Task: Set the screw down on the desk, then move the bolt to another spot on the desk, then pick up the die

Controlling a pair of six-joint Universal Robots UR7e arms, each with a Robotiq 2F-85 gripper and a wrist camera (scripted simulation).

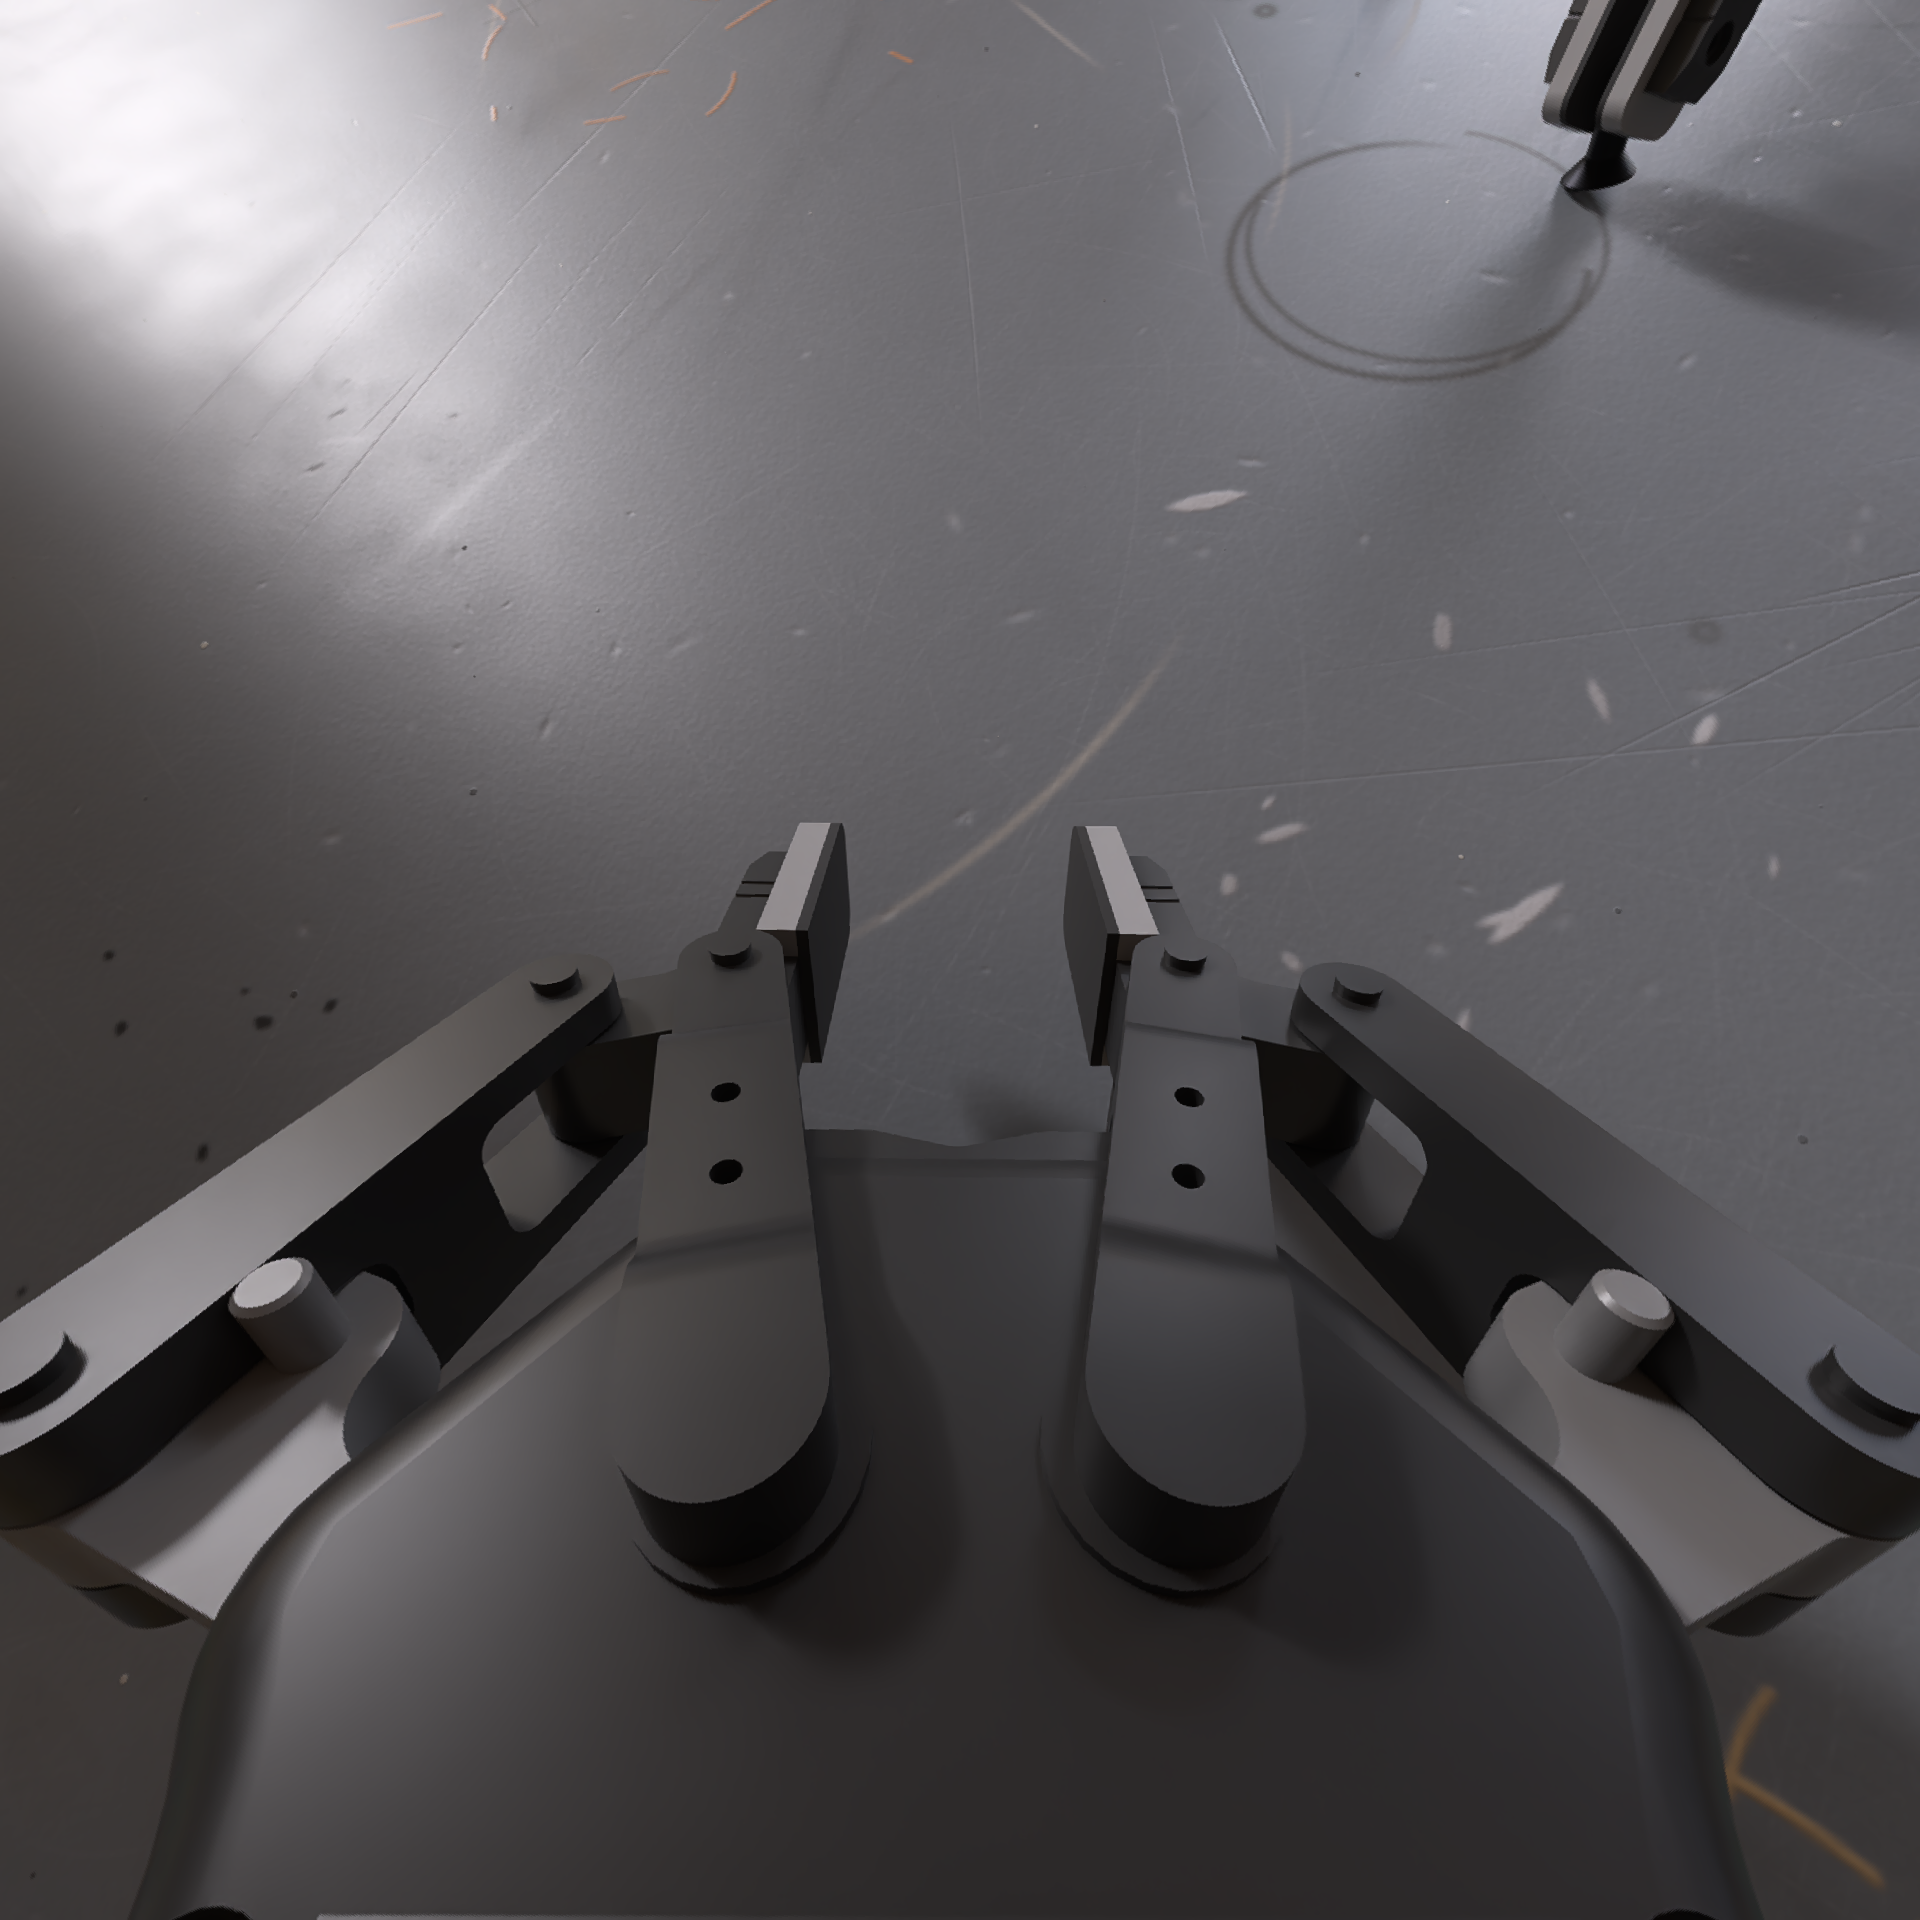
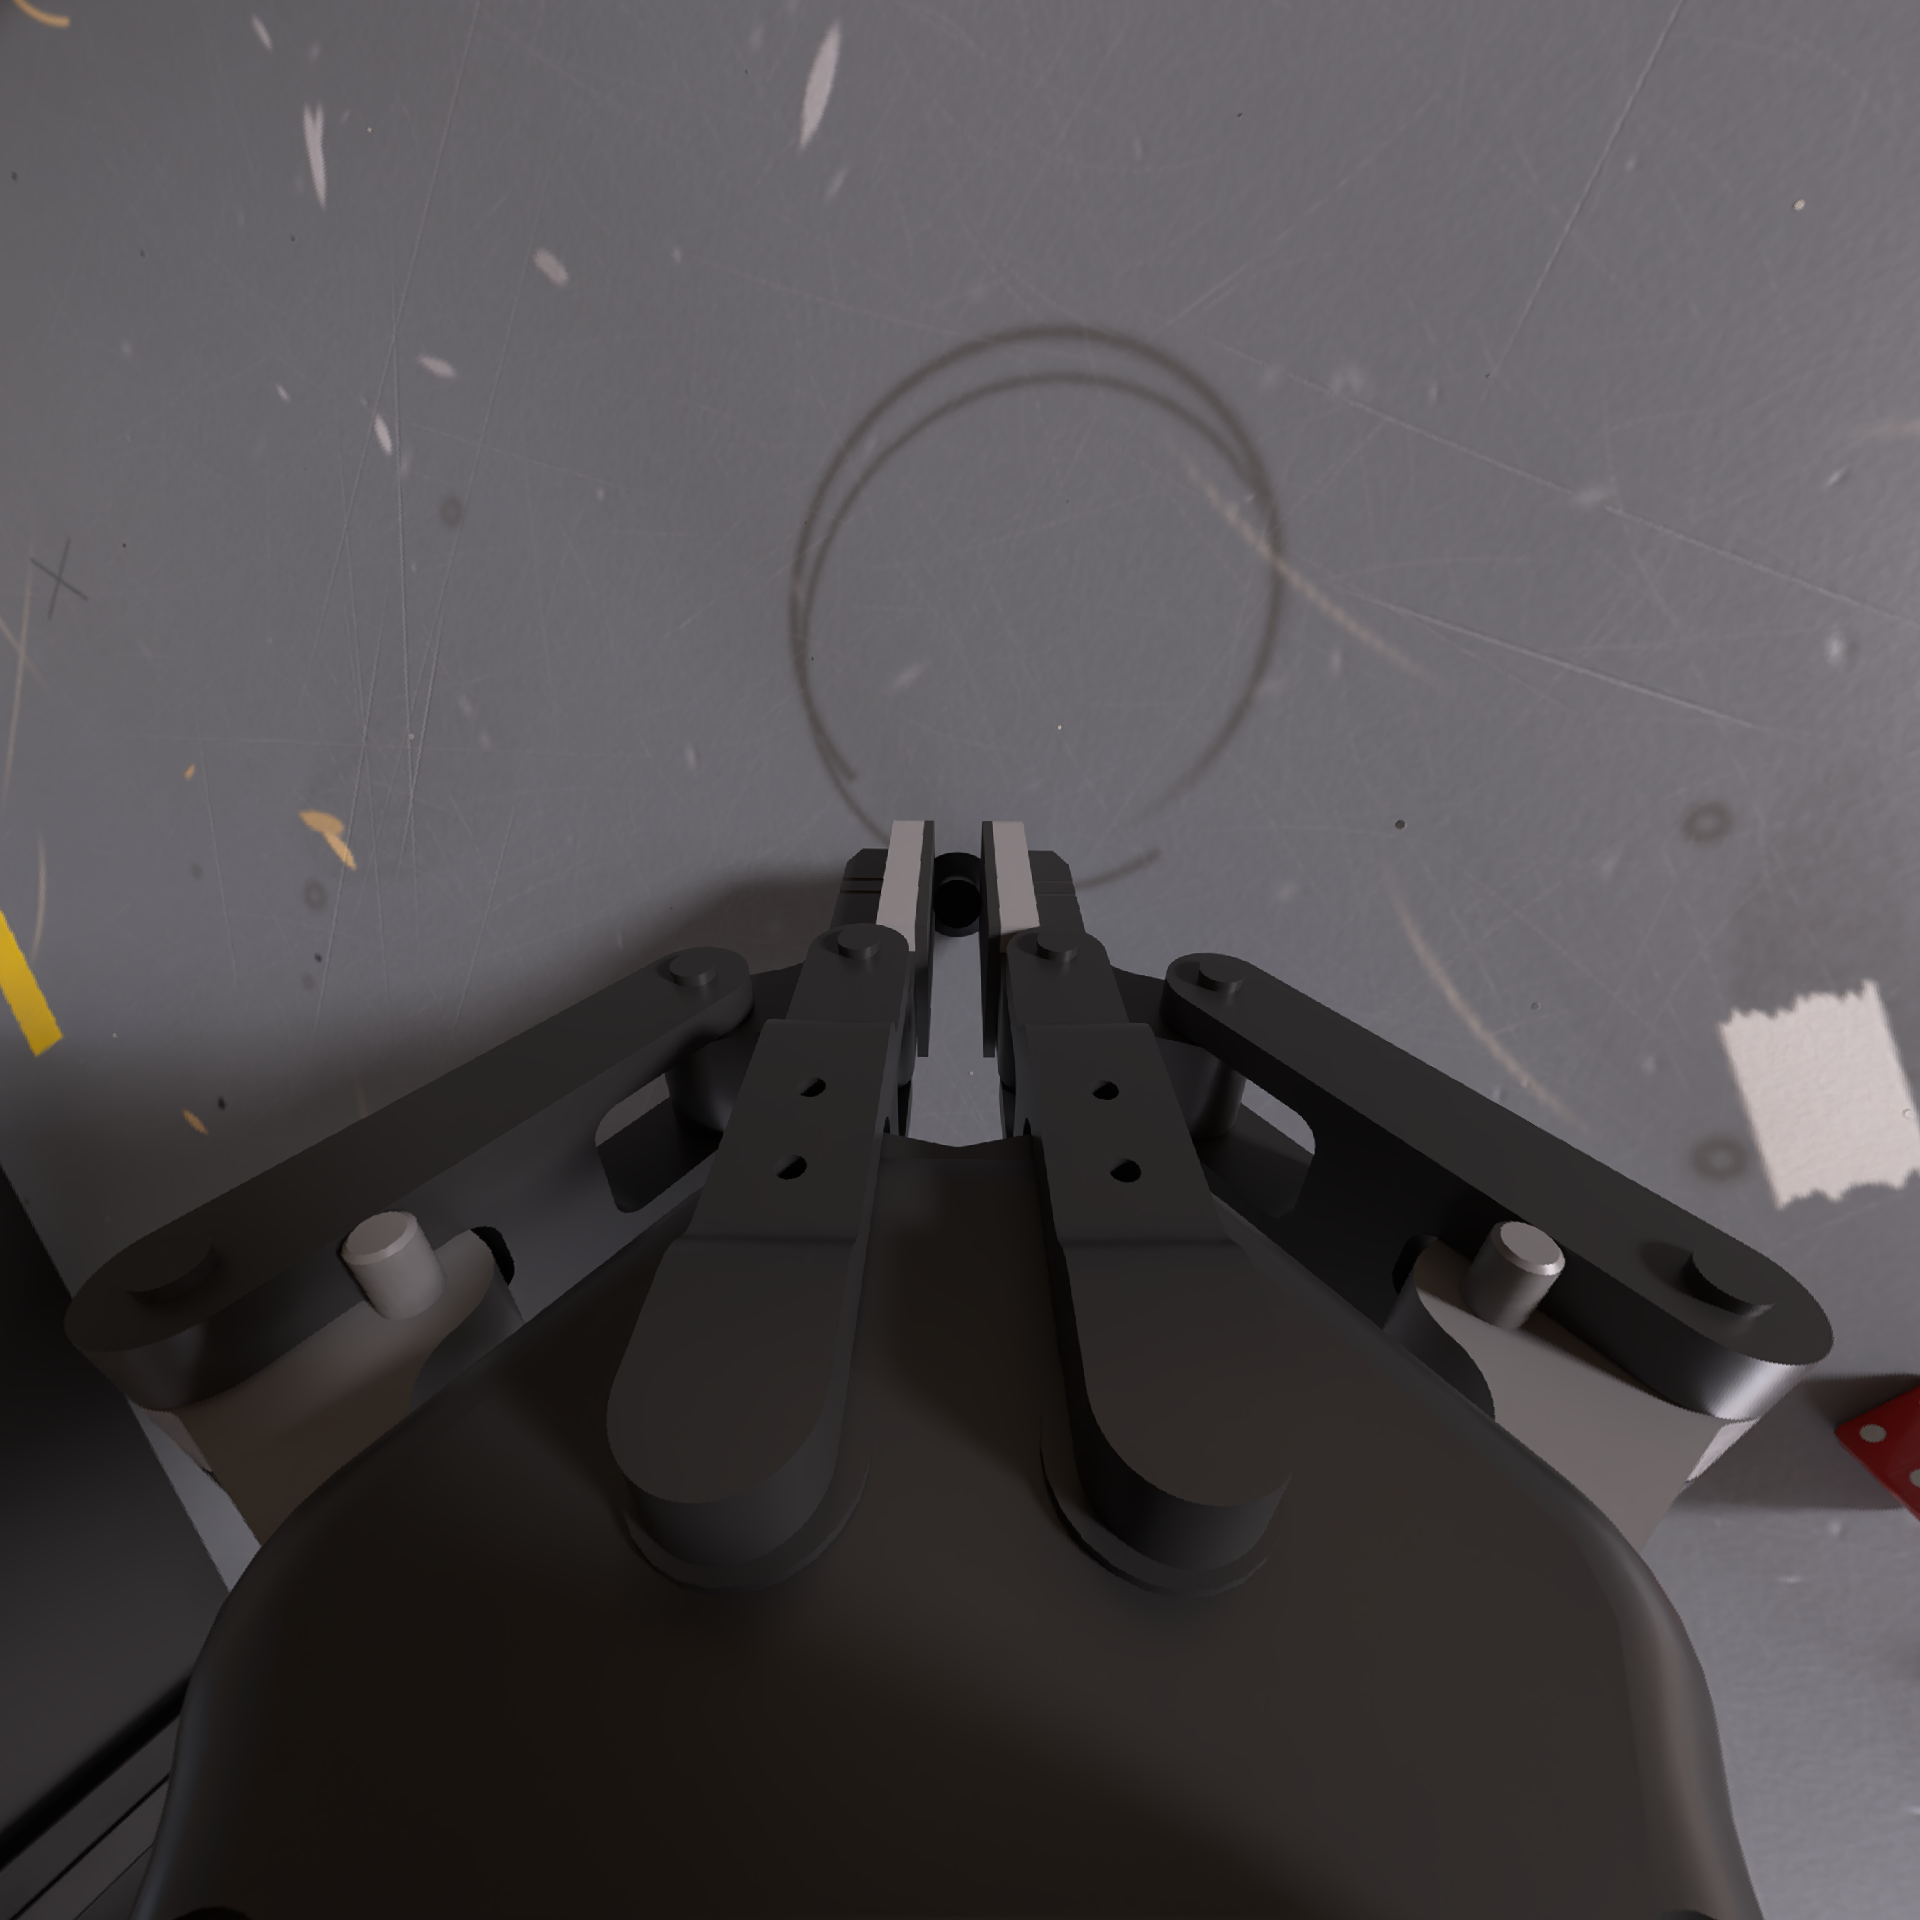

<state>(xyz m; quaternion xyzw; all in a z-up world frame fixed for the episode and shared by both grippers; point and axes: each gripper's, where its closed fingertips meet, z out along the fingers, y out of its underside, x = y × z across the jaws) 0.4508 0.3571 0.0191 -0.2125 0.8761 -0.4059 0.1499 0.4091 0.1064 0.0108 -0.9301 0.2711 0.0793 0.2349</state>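
- Presently, item one: screw [image 2: 955,891], small, black, pinched between the right gripper [image 2: 957,878] jaws at their very tips.
- Long axis: runs along the fingers, pointing down at the tabletop [image 2: 1455,312]; in the left wrist view the flared end of the screw [image 1: 1597,171] pokes out below the jaws, touching or just above the surface. Which of the two, cannot be told.
- Judged step: setting the screw down; the move turns on this small remaining gap, so only a release looks needed.
- Left gripper [image 1: 957,914]: jaws spread, holding nothing, well apart from the screw; the right arm is the nearer.
- Die [image 2: 1886,1444]: red with white pips, on the tabletop at the right edge of the right wrist view, beside the right gripper's body.
- Bolt: not seen in either view.
- Surface: grey, scratched, flat; a ring mark [image 2: 1039,603] under the screw, a strip of pale tape [image 2: 1818,1091] nearby. Room about the landing spot is clear.
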